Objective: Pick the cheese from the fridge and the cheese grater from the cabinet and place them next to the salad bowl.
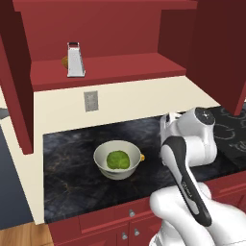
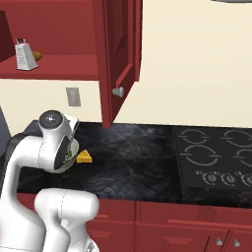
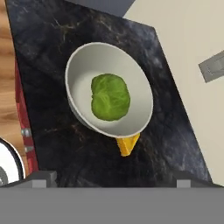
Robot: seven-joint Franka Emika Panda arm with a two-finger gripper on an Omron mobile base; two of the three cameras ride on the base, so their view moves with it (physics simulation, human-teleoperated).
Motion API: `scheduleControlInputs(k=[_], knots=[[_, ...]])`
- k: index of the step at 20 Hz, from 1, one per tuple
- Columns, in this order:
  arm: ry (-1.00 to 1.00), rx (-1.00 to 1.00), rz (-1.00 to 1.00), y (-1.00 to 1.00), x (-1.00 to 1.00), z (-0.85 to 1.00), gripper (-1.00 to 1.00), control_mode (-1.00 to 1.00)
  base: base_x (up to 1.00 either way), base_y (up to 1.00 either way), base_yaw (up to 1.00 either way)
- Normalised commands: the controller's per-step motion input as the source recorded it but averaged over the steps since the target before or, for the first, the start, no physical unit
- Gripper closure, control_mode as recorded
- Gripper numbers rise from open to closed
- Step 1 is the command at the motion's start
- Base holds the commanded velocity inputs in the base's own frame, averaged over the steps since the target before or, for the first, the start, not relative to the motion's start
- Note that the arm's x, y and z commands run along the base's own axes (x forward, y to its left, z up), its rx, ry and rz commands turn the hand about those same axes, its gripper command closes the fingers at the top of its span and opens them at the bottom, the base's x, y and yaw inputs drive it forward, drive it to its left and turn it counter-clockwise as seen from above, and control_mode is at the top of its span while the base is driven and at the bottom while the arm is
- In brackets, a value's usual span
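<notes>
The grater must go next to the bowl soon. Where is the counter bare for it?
Bare counter lies left of the salad bowl, and a wide stretch between cheese and stovetop. Crowded: right at the bowl's cheese side.

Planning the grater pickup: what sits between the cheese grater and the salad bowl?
In the left base view, between the cheese grater and the salad bowl come the cabinet's red shelf, a wall outlet and bare dark counter.

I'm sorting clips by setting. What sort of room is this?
A rendered home kitchen: a dark stone counter with a stovetop set in, red wall cabinet holding a cheese grater, and a salad bowl with cheese beside it.
</notes>
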Motion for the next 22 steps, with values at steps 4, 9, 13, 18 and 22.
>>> scheduleControlInputs(k=[4, 9, 13, 18, 22], knots=[[-0.01, 0.22, -0.20, 0.08, -0.05, 0.37, -1.00, -1.00, 0.00, 0.00, 0.00], [-0.04, 0.11, -0.06, 0.07, -0.21, 0.83, -1.00, -1.00, 0.00, 0.00, 0.00], [-0.10, 0.01, -0.09, 0.53, -0.29, 0.55, -1.00, -1.00, 0.00, 0.00, 0.00], [-0.21, 0.01, -0.14, 0.32, -0.32, 0.55, -1.00, -1.00, 0.00, 0.00, 0.00], [-0.24, 0.07, -0.20, 0.15, -0.33, 0.81, -1.00, -1.00, 0.00, 0.00, 0.00]])
